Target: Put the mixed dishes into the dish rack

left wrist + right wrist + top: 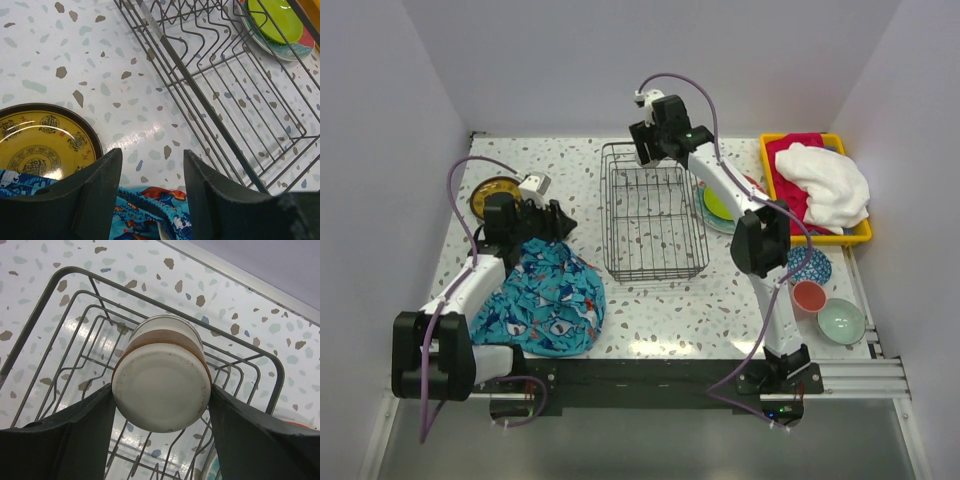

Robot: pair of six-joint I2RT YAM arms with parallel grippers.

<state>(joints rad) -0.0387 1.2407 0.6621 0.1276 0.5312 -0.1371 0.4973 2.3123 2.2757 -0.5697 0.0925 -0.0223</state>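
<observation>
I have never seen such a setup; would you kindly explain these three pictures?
Two robot arms are bolted to a table. One picture looks down from above; the other two come from a camera on each wrist. The right gripper holds a cream cup above the dish rack. The left gripper is open and empty, near a yellow plate and a blue cloth. Right of the rack lie a green plate, a pink cup, a mint bowl, a blue bowl and a yellow tray.
</observation>
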